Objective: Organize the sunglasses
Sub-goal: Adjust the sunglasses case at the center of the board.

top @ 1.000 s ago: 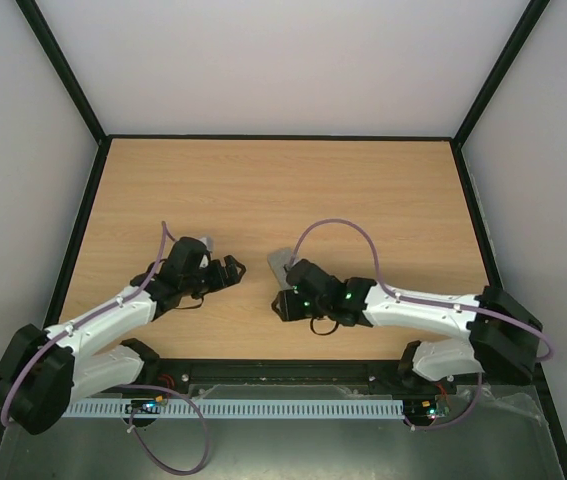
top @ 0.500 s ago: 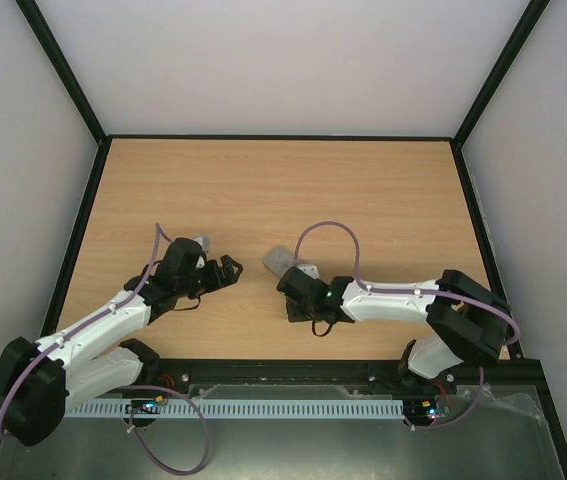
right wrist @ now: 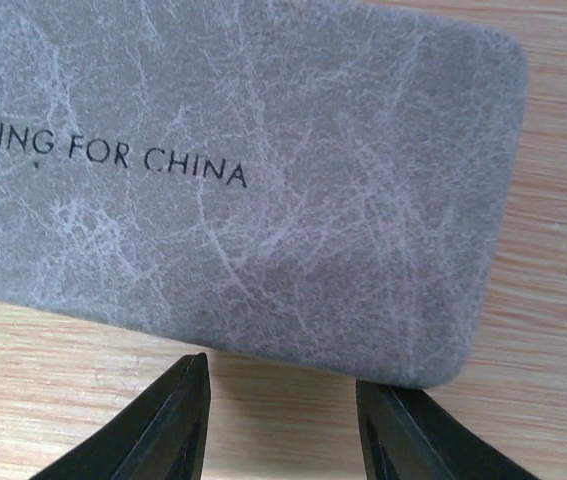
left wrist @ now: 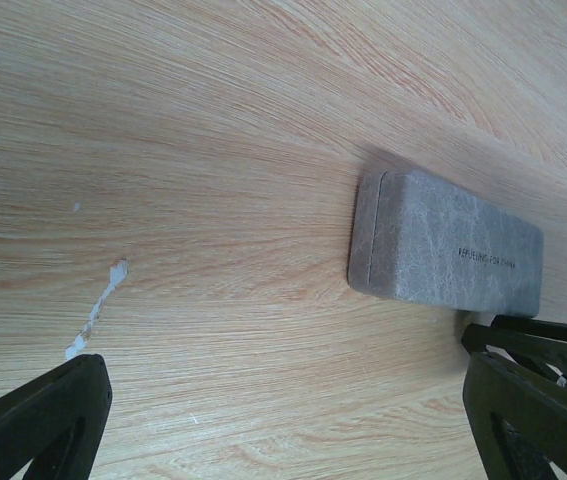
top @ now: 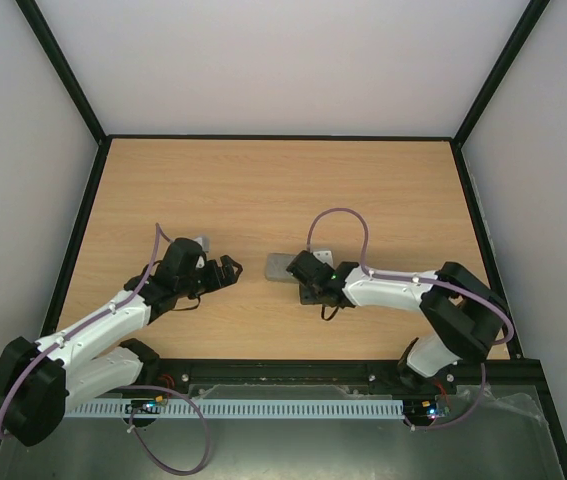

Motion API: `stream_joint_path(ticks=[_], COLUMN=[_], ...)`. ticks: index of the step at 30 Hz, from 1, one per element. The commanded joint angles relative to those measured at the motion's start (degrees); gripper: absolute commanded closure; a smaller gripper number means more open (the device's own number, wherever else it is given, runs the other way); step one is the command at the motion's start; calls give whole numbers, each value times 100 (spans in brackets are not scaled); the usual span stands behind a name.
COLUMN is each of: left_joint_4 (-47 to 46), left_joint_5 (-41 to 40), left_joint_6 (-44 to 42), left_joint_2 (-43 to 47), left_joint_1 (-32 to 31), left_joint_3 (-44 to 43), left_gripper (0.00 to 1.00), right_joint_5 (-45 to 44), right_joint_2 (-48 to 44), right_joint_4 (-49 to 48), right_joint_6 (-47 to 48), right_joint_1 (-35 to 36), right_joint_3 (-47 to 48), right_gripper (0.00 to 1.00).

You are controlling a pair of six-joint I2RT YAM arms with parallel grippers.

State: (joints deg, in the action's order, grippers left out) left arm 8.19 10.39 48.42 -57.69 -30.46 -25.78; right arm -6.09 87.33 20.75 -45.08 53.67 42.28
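The sunglasses are not in view in any frame. A grey rectangular case (top: 280,266), lid shut and with printed lettering, lies flat on the wooden table between the two arms. My right gripper (top: 304,272) hovers at the case's right end, jaws apart. In the right wrist view the case (right wrist: 253,180) fills the frame just beyond my right gripper (right wrist: 281,385), with bare wood between the fingers. My left gripper (top: 231,270) stands wide open to the left of the case. The left wrist view shows the case (left wrist: 448,250) ahead and to the right of my left gripper (left wrist: 285,400).
The wooden table (top: 263,190) is enclosed by black-framed white walls at the back and sides. A small white scuff (left wrist: 98,315) marks the wood near my left gripper. Purple cables loop over both arms.
My right arm has stretched out and its gripper has swung up from below the case to the case's right end. The left arm shifted slightly, then held still. Both grippers kept their opening.
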Motion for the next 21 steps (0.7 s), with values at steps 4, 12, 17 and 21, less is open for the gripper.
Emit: stream_joint_path(ticks=[4,12,17,21], left_joint_4=[63,202,710,989], left_joint_5=[-71,-266,-781,-1124], left_joint_6=[-10,-106,-275,-381], left_joint_2=[-10,27,546,811], left_joint_1=[40,40,48,82], left_joint_3=[-36,-127,-309,-557], left_gripper=[1,1,1,1], right_joint_5=[-235,-99,-182,-473], right_joint_2=[190,-1,-989,-1781], right_joint_4=[16,36,458,932], right_joint_6=[227,223,95,-35], right_joint_1=[-111,-119,-128,-127], right_joint_3=[221,202,-38,-26], right_gripper=[58,58,50,11])
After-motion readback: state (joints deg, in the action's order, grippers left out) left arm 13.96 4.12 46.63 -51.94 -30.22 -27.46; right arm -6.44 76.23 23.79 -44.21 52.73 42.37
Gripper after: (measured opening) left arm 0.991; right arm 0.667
